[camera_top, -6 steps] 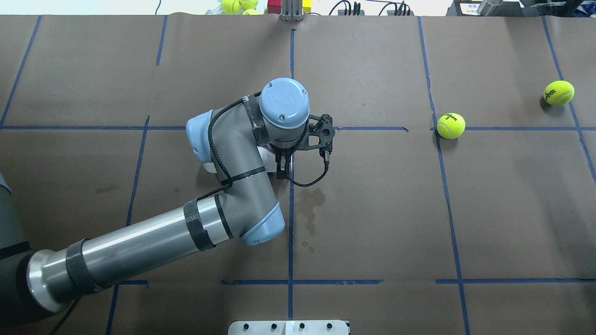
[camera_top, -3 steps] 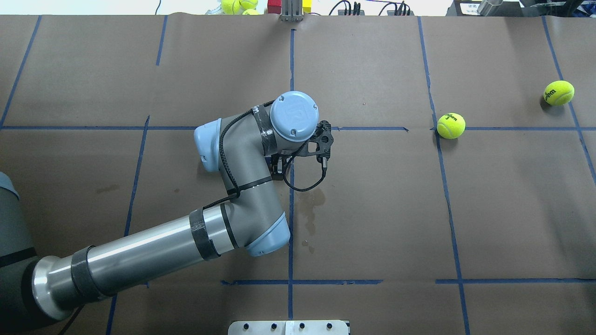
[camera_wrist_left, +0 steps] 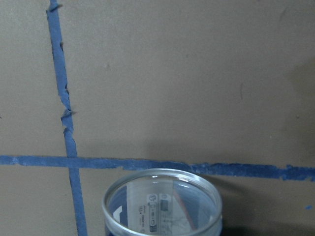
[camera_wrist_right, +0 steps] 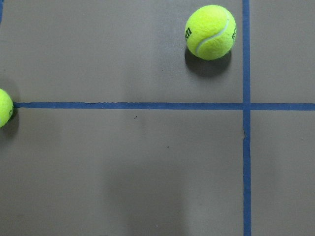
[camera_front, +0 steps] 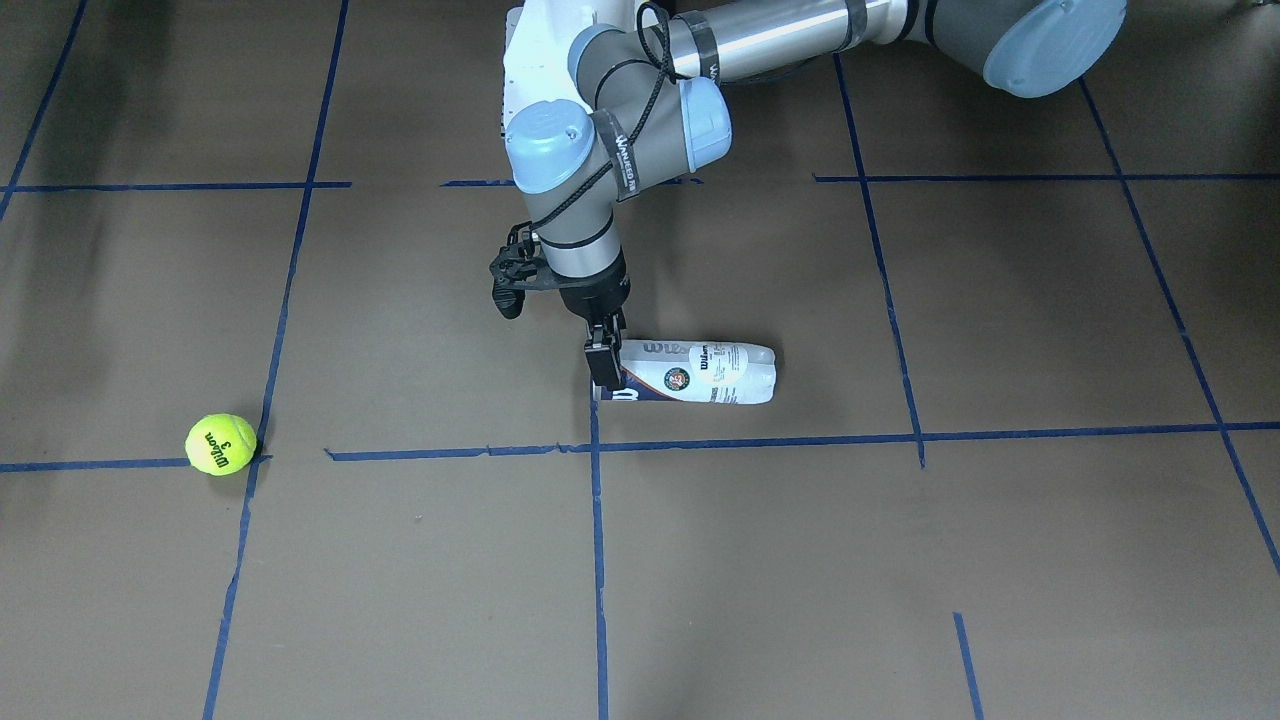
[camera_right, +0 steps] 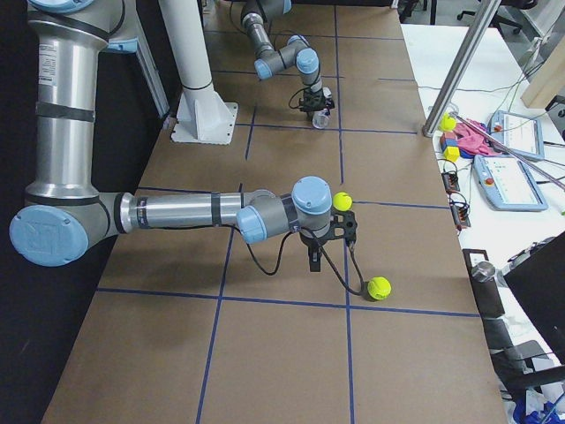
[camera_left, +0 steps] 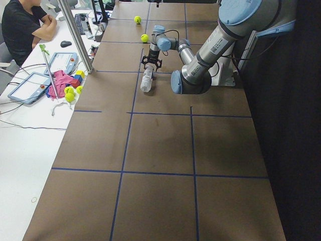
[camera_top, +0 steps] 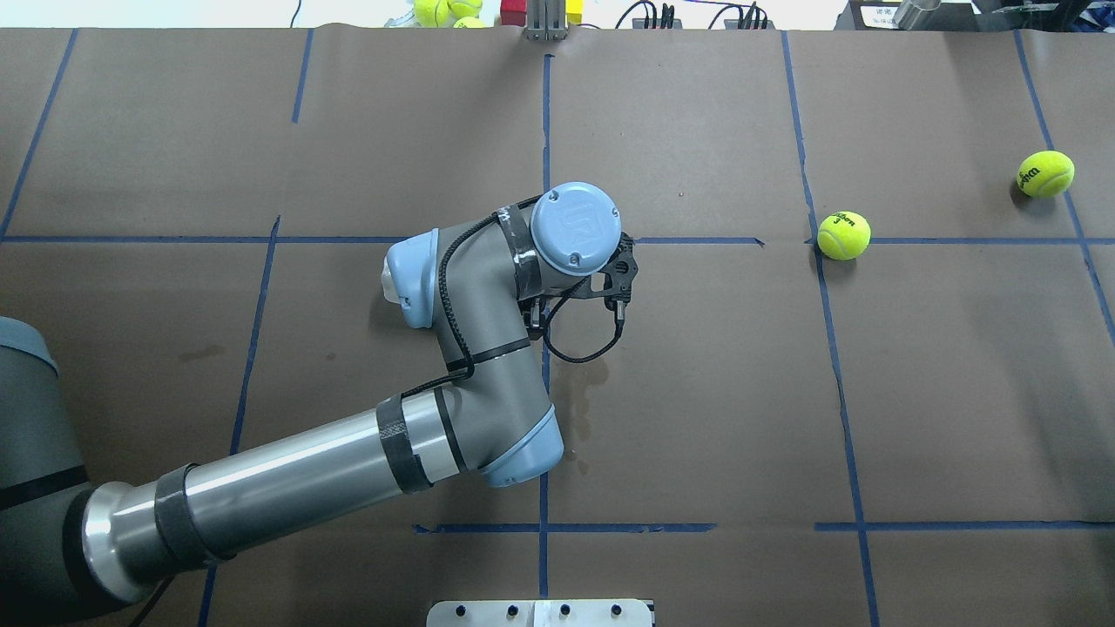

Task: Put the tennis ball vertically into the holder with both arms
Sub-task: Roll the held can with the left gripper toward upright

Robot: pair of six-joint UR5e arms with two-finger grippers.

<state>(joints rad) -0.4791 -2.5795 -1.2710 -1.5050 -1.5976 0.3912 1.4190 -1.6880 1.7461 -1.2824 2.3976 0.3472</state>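
Two risks stand out to us. First, the clear plastic tennis-ball can with the navy and white label (camera_front: 700, 373) lies on its side on the brown paper-covered table (camera_front: 900, 560). Its metal-rimmed mouth faces the left arm's black two-finger gripper (camera_front: 604, 368), which hangs fingers-down right at that mouth. We cannot tell whether the fingers are clamped on the rim or merely against it. A round, slick can would, we judge, roll or skid if pushed off-centre. A shallow pinch on the rim could also slip as the can is tipped upright.

Second, the fuzzy yellow-green tennis ball printed with a 3 (camera_top: 843, 235) sits well apart from the can, free to roll if nudged during a grasp. The right arm's gripper (camera_right: 315, 258) hovers near it and near a second yellow-green ball (camera_top: 1046, 173). Only the side cameras show that gripper, so we cannot tell whether it is open or closed. A careless descent could knock either ball away.

Around the work are more yellow-green balls at the table's far edge (camera_top: 433, 10), a faint stain on the paper (camera_top: 584, 383) and a seated person at a side desk (camera_left: 22, 22). The grey left arm (camera_top: 488, 348) itself hangs over the can, so we judge its wrist must clear the mouth before any ball comes down.
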